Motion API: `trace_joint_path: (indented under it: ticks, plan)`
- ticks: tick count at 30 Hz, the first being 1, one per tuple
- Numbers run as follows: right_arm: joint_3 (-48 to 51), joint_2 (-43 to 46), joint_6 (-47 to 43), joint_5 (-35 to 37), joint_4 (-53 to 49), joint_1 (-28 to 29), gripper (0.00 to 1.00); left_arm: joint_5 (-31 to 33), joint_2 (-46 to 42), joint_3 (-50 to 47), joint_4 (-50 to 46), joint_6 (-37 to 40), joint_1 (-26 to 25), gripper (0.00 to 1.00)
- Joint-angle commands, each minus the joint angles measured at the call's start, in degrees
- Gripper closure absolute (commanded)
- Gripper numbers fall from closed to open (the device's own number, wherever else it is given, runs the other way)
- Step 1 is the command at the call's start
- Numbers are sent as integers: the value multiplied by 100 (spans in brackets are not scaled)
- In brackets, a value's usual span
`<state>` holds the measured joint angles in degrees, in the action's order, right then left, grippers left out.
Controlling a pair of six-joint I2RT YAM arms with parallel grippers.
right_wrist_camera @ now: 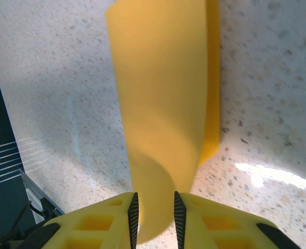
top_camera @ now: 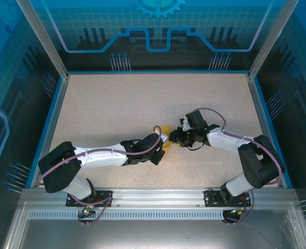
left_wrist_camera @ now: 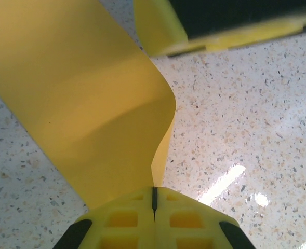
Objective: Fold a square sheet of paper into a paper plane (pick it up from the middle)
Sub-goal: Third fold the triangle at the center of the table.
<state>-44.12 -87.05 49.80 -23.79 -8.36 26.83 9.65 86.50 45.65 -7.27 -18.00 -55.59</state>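
Top external: thin orange-yellow square sheet of paper (top_camera: 164, 130) is between the two arm tips, near the middle of the speckled counter (top_camera: 142, 98). Left wrist: left fingers (left_wrist_camera: 137, 215) fully closed, pinching one edge of the sheet, which curves away from the seam. Right wrist: right fingers (right_wrist_camera: 114, 218) narrowly apart, a curled band of the sheet runs through the gap; can't tell if they actually grip it. Sheet is bowed, not flat on the counter
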Motion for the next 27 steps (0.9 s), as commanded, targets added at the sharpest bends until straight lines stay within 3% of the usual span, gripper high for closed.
trace_joint_path:
  ticks: [1, 13, 19, 24, 27]
  plan:
    - [-428, -277, -280, 8, -266, -90, 76, -524, -167, -82, 136, 11, 142, 100]
    - [-1374, -1382, -727, -162, -615, 34, 81, -1845, -243, -265, 379, -73, 860, 100]
    - [-1621, -1774, -823, -124, -790, 56, 83, -2212, -205, -292, 385, -52, 1095, 100]
    - [-1474, -1181, -747, 317, -1043, 43, 79, -2264, -195, -271, 356, -46, 1165, 100]
    - [-1212, -629, -584, 771, -1337, 33, 68, -2300, -204, -247, 307, -21, 1158, 100]
